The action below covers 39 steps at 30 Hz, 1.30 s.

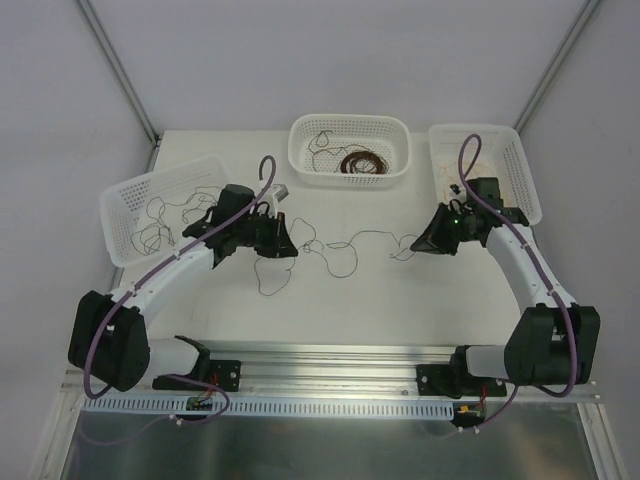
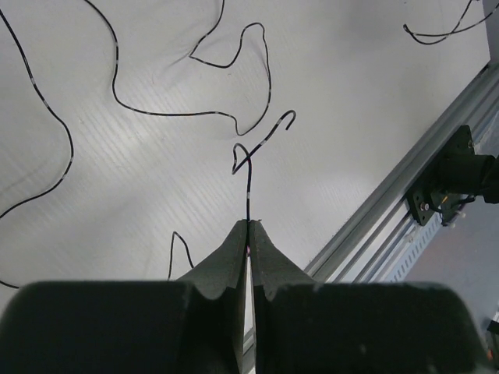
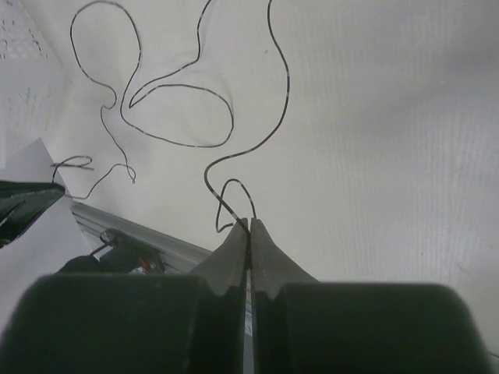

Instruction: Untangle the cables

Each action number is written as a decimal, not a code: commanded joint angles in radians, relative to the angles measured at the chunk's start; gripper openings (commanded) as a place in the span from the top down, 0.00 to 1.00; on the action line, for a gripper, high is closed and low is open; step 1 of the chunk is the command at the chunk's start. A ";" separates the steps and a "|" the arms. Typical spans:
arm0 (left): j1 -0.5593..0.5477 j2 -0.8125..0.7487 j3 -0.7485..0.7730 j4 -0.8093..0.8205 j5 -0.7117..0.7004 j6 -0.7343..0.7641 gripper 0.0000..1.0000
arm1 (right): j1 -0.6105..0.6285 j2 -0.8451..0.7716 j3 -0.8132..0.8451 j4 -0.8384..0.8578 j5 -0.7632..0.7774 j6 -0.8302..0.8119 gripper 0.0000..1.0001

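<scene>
The step in hand looks like the pull-apart. What seems to be 1 long thin black wiry cable is strung across the white tabletop, just on the near side of the middle white perforated plastic basket, with an arm at each end.

The left gripper, near and left of that basket, has its 2 jaws pressed together with no gap. Its wrist view shows the strand running straight into the seam, so the cable is pinched there. The right gripper, near and right of the basket, is likewise closed tight. A small loop of strand ends at its tips, which I take as a grip, though the contact is too fine to see.

Between the 2 grippers the cable sags in curls and crosses itself at least once, so it is not yet free. Inside the basket sits a coil of brown cables. Loose dark strands lie in a second white basket well to its left.

The next move, as I judge it, calls for drawing the 2 ends slowly apart, away from the basket's centre line. The crossings need watching: if they cinch instead of sliding open, 1 end should let go and regrip nearer the crossing.
</scene>
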 commanded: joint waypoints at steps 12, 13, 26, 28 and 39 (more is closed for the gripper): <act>-0.189 0.330 0.200 0.127 -0.181 -0.249 0.78 | 0.291 0.229 -0.005 0.259 0.013 0.058 0.56; -0.189 0.333 0.202 0.127 -0.219 -0.266 0.66 | 0.291 0.198 -0.009 0.251 0.032 0.044 0.49; -0.234 0.417 0.283 0.079 -0.400 -0.296 0.01 | 0.290 -0.095 0.000 0.031 0.235 -0.148 0.01; -0.269 0.436 0.319 0.055 -0.506 -0.296 0.01 | 0.288 -0.104 -0.005 0.036 0.227 -0.139 0.00; -0.315 0.560 0.430 -0.088 -0.801 -0.353 0.01 | 0.288 -0.124 -0.055 0.056 0.206 -0.137 0.00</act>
